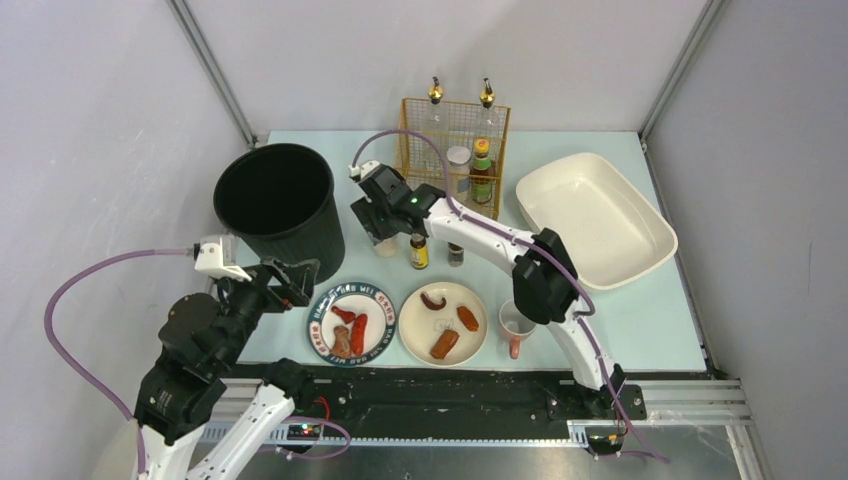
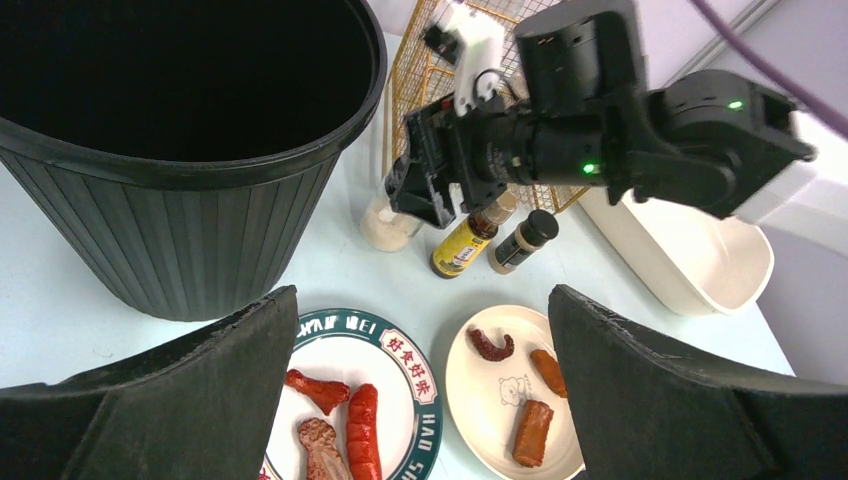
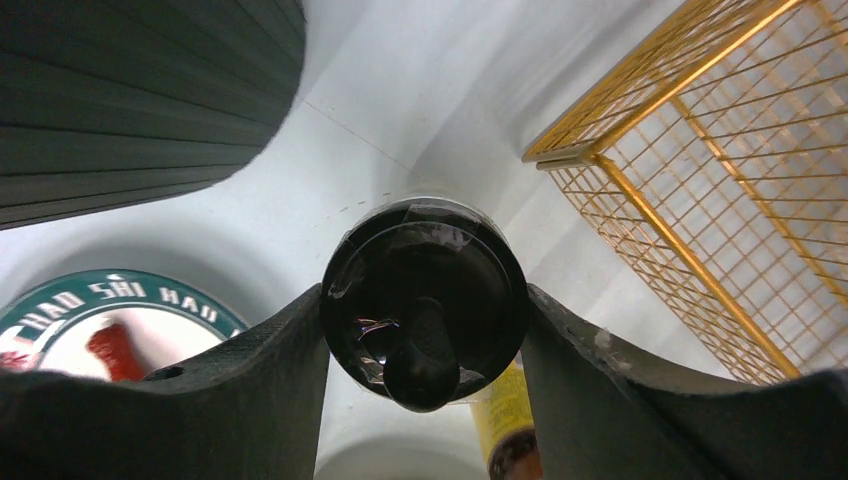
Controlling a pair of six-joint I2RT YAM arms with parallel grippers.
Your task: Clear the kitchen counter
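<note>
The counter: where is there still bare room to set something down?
Bare: the front right corner of the kitchen counter, between mug, white tub and rail. Crowded: between bin, rack and plates, where the right gripper clamps a jar.

The green-rimmed plate (image 2: 408, 352) near the worktop's (image 2: 330, 270) front edge carries lettering on its rim: the Chinese characters 好食好味 in red on one arc and the Latin capitals HAO SHI HAO WEI in white on another (the right wrist view catches only HAO SHI HAO). The small bottle (image 2: 462, 245) toward the middle of the worktop has a yellow label, and the cream plate (image 2: 500, 420) has a tiny drawn figure. No writing on either can be read.
</note>
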